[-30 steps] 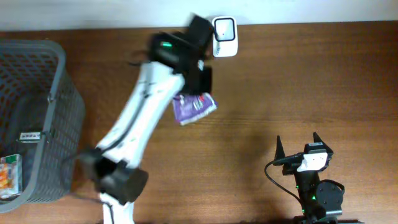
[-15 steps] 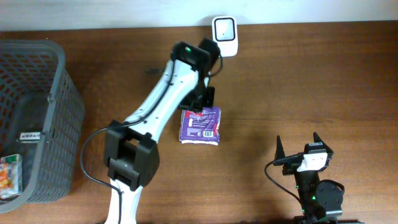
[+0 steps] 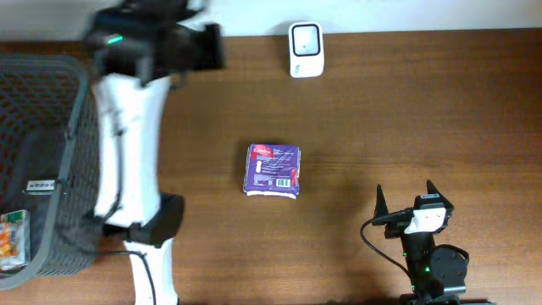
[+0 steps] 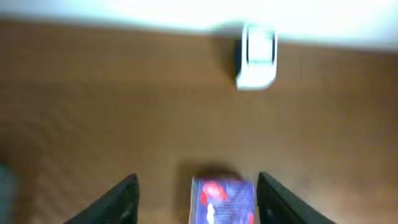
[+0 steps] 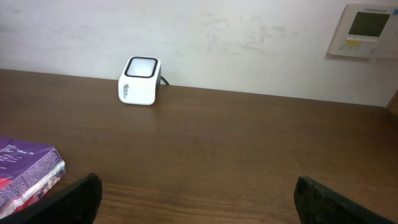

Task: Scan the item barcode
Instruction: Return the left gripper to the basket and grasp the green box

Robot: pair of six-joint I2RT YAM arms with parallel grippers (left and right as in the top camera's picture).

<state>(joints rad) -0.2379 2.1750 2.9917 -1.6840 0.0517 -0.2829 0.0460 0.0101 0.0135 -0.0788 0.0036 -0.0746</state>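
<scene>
The table [image 3: 423, 102] holds a grey basket [image 3: 80, 110] at its left edge; near it the left gripper [image 4: 198, 179] hangs spread, empty. The right gripper [image 5: 198, 182] waits wide apart. The purple packet [image 3: 273, 169] lies mid-table, barcode up, likely laid for regrasping, apart from the scanner [image 3: 305, 38]

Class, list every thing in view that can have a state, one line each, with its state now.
Purple packet: flat on the table, label side up, ungripped.
Scanner: upright at the far edge, nothing at its window.
Basket: upright, a snack pack inside.
Left end effector: open, empty.
Right end effector: open, empty.
</scene>
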